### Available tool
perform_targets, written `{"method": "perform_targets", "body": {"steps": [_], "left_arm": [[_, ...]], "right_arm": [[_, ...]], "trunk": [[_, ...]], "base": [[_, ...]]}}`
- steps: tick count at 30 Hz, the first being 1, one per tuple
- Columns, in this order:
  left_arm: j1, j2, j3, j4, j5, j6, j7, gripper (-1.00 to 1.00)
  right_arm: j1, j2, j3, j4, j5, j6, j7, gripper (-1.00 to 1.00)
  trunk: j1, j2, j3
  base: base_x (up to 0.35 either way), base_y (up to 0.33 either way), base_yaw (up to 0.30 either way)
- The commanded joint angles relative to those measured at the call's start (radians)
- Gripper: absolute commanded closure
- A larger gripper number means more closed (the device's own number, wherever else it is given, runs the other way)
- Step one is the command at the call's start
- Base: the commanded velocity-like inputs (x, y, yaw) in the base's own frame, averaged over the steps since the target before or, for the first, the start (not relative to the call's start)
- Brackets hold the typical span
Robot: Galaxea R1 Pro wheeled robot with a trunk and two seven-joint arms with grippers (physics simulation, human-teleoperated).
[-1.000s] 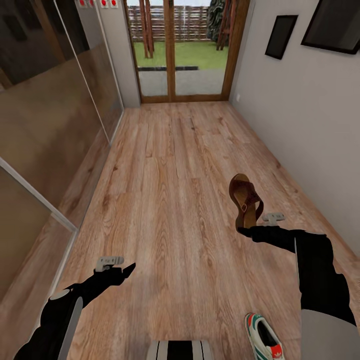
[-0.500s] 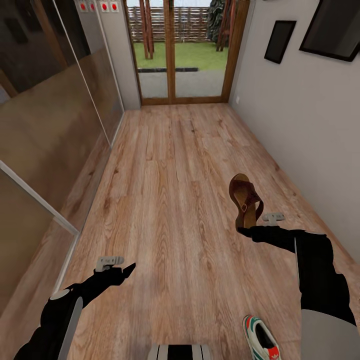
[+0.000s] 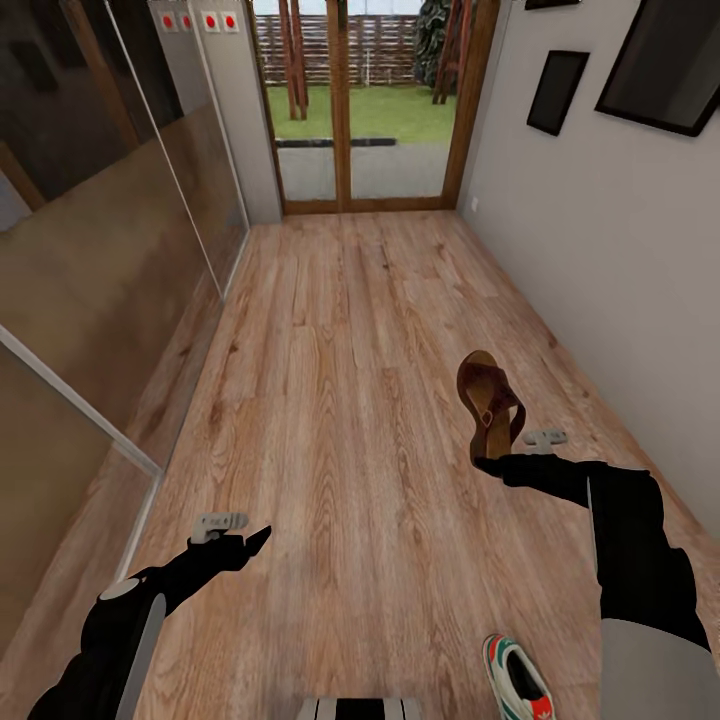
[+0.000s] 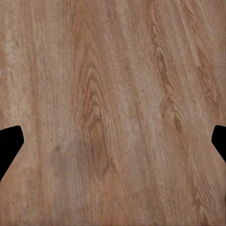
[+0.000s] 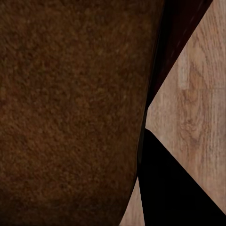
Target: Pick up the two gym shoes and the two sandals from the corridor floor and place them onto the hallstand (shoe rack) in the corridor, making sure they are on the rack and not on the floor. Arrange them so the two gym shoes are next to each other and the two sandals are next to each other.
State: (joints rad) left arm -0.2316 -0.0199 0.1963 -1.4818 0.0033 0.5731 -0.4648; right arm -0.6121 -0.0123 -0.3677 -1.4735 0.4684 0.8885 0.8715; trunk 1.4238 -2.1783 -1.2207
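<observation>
The light brown wood-grain plank corridor floor (image 3: pixel 330 380) runs ahead to wood-framed glass doors (image 3: pixel 360 100), beyond which grass and a slatted fence show. A tall glossy panelled wall (image 3: pixel 100 250) lines the robot's left side and a pale grey wall (image 3: pixel 610 260) with dark framed pictures (image 3: pixel 558 90) lines its right.

The right arm reaches forward at the right of the head view, and its right hand (image 3: pixel 497 462) is clamped on one dark reddish-brown leather sandal with a tan footbed (image 3: pixel 490 405), held upright above the floor, the end away from the hand uppermost. In the right wrist view the sandal's brown surface (image 5: pixel 70 108) sits close against a black finger (image 5: pixel 174 188), with floor planks beside it.

The left hand (image 3: pixel 255 540) hovers over bare floor at the lower left, carrying nothing; in the left wrist view its black fingertips (image 4: pixel 9 146) stand well apart at the two edges.

A white gym shoe with green stripes and red-orange accents (image 3: pixel 518 678) lies on the floor at the lower edge of the head view, just beside the right arm.
</observation>
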Motion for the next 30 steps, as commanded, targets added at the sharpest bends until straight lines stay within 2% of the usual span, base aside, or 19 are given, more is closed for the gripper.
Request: {"method": "perform_targets", "body": {"steps": [1, 27, 30], "left_arm": [[0.0, 0.0, 0.0, 0.0, 0.0, 0.0, 0.0, -1.0], [0.001, 0.0, -0.001, 0.0, 0.001, 0.0, 0.0, -1.0], [0.001, 0.0, 0.0, -0.001, 0.006, 0.0, -0.001, -1.0]], "right_arm": [[0.0, 0.0, 0.0, 0.0, -0.002, 0.002, -0.003, 1.0], [0.0, 0.0, 0.0, 0.001, -0.002, 0.001, -0.003, 1.0], [0.0, 0.0, 0.0, 0.001, -0.002, 0.001, -0.003, 1.0]], "trunk": [[-0.004, 0.007, 0.003], [-0.104, 0.189, 0.085], [-0.104, 0.189, 0.085]], "base": [[0.0, 0.0, 0.0], [0.0, 0.0, 0.0], [0.0, 0.0, 0.0]]}}
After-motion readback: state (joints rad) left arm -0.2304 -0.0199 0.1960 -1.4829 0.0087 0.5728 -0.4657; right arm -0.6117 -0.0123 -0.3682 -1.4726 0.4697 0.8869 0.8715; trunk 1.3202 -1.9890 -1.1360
